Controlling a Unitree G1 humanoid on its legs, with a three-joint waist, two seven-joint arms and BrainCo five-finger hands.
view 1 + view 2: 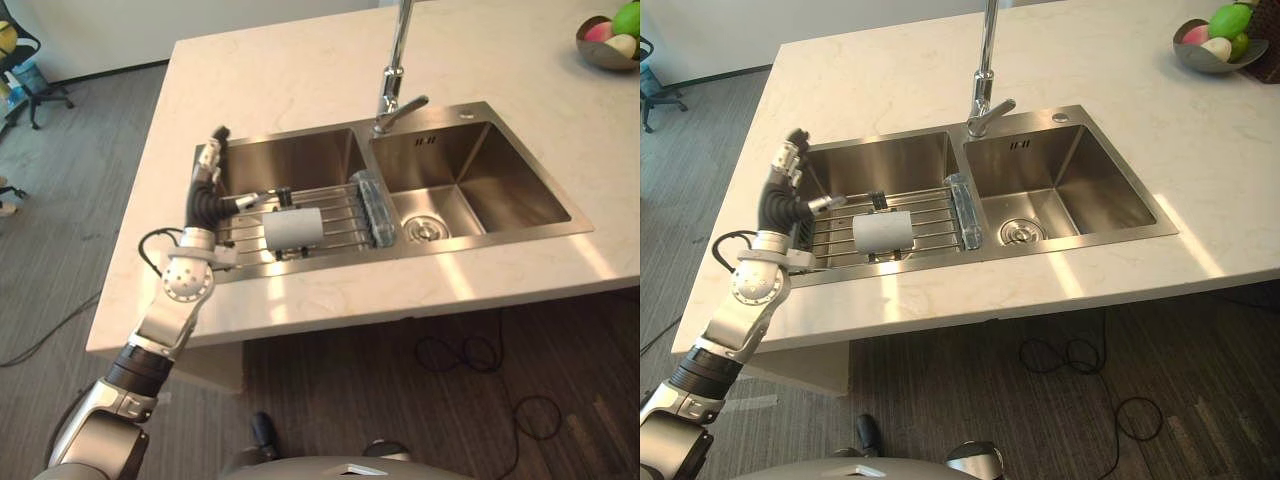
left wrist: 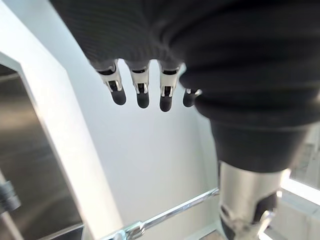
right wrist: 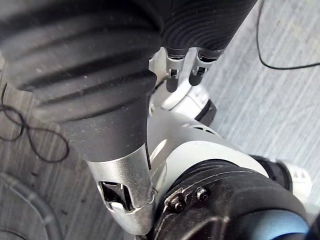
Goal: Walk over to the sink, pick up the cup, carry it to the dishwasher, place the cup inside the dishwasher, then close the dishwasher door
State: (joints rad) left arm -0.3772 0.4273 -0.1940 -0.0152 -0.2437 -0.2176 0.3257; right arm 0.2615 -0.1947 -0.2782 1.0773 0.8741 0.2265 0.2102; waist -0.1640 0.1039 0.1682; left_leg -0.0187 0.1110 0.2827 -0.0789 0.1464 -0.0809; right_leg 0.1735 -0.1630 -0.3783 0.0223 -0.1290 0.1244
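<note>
**At the sink: cup not yet grasped, left robot hand poised beside it**

You are standing at the pale worktop (image 1: 300, 70), with its double sink (image 1: 500, 195) right in front of you, so I judge the walk finished and the pick-up to be the step in hand.

A wire rack (image 1: 340, 215) lies across the left basin, with a clear cylinder-shaped piece (image 1: 375, 205) at its right end. The cup (image 1: 292, 229), white, lies on its side on the rack's bars, near the front rim of the basin.

Your left robot hand (image 1: 205, 190) hovers over the left end of the rack, just beside the cup but apart from it. Its fingers (image 2: 142, 92) are straight and side by side. Its thumb (image 1: 250, 200) is stuck out toward the cup and holds nothing.

Your right robot hand (image 3: 172, 70) hangs low over the floor, fingers relaxed and empty.

For the next move, bring the left robot hand down and to the right until the cup sits between thumb and fingers, then curl round its body. Because the cup lies on round bars, it may roll away if you nudge it first, so close from both sides together. Lift it clear of the rack before you turn toward the dishwasher.
</note>
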